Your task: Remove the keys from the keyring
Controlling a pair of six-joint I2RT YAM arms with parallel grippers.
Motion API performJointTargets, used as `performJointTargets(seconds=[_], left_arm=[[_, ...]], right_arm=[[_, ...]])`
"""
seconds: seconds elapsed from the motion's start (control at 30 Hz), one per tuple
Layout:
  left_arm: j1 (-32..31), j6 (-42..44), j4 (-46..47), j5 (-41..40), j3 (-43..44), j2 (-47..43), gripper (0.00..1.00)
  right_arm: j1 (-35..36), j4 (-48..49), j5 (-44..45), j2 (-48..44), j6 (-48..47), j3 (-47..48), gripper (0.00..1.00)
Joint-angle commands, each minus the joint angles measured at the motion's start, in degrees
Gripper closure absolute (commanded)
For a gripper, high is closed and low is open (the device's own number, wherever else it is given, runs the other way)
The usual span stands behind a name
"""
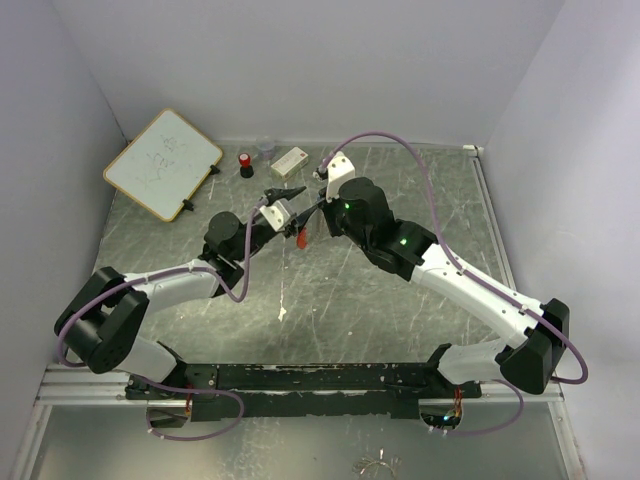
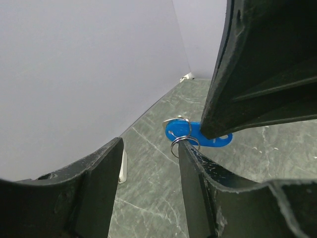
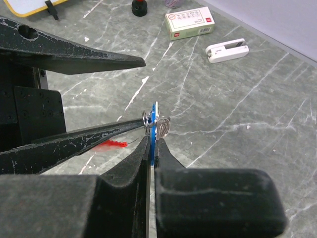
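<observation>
My right gripper (image 3: 153, 141) is shut on the blue-headed key (image 3: 155, 115), held edge-on above the table. A small silvery key (image 3: 164, 127) hangs beside it on a silvery ring (image 3: 146, 119). My left gripper (image 2: 150, 144) is open; one of its fingertips (image 2: 187, 150) is at or in the ring (image 2: 184, 144), next to the blue key head (image 2: 174, 132). A red tag hangs blurred below the left finger and shows in the top view (image 1: 301, 238). Both grippers meet mid-table, the left (image 1: 290, 203) and the right (image 1: 318, 212).
A whiteboard (image 1: 163, 163) lies at the back left. A red-and-black capped bottle (image 1: 245, 163), a white box (image 3: 189, 25) and a white block (image 3: 227, 49) stand near the back wall. White walls enclose three sides.
</observation>
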Motion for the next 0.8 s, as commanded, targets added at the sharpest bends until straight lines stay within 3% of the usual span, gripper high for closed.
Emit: performJointTargets(seconds=[0.0,0.17,0.43,0.77], left_arm=[[-0.5,-1.6,5.3,4.0,-0.9,0.6,0.4],[-0.4,-1.7,5.2,4.6,-0.2,1.4,0.5],[-0.5,-0.9,3.0,6.0,1.5,2.2,0.87],[-0.5,0.6,4.1,5.7,0.5,1.7,0.93]], right_arm=[[0.5,2.3,-1.0,-0.3,0.1,0.4,1.0],[0.6,2.5,-1.2,-0.3,0.2,0.3,1.0],[0.6,2.7,-1.5,0.0,0.3,0.2,1.0],[0.6,2.3,-1.3,0.8,0.1,0.7,1.0]])
